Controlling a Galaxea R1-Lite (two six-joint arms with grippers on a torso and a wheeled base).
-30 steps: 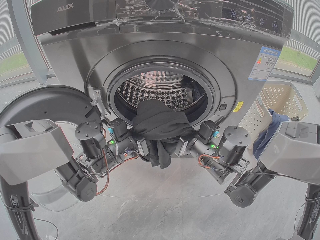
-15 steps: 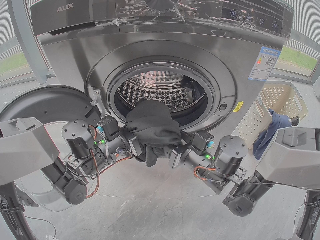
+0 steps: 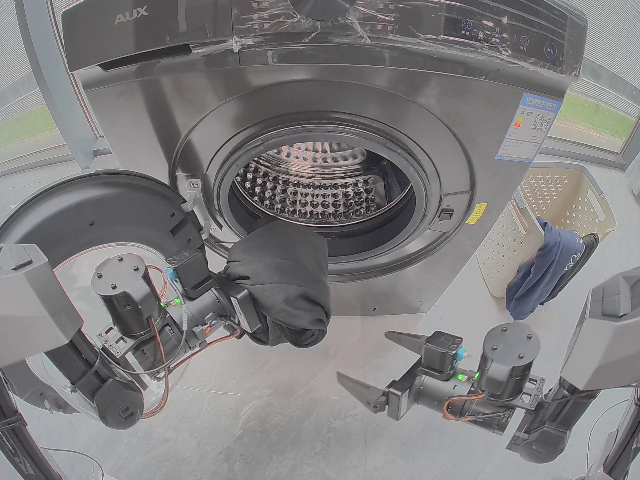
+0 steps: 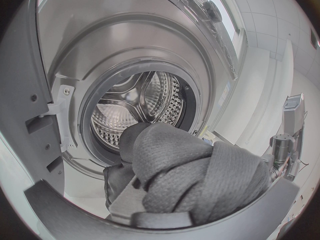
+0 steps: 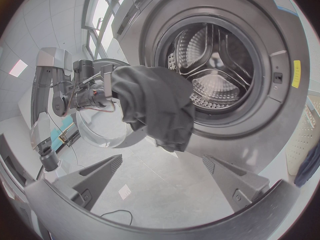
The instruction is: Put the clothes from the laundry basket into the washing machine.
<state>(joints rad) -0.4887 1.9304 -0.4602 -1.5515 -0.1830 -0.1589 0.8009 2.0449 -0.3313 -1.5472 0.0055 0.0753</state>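
Observation:
A black garment is bunched around my left gripper, which is shut on it just in front of and below the washing machine's open drum. The cloth hides the left fingers and hangs clear of the drum mouth. Lower and to the right, above the floor, my right gripper stands open and holds nothing. Its two fingers point toward the garment and the drum. A blue garment hangs over the edge of the cream laundry basket to the right of the machine.
The round machine door is swung open to the left, close behind the left arm. The drum holds no clothes that I can see. Bare grey floor lies between the arms.
The right gripper has let go of the black garment, opened, and dropped back down to the right. The left gripper has drawn the garment left and slightly up, out of the drum mouth.

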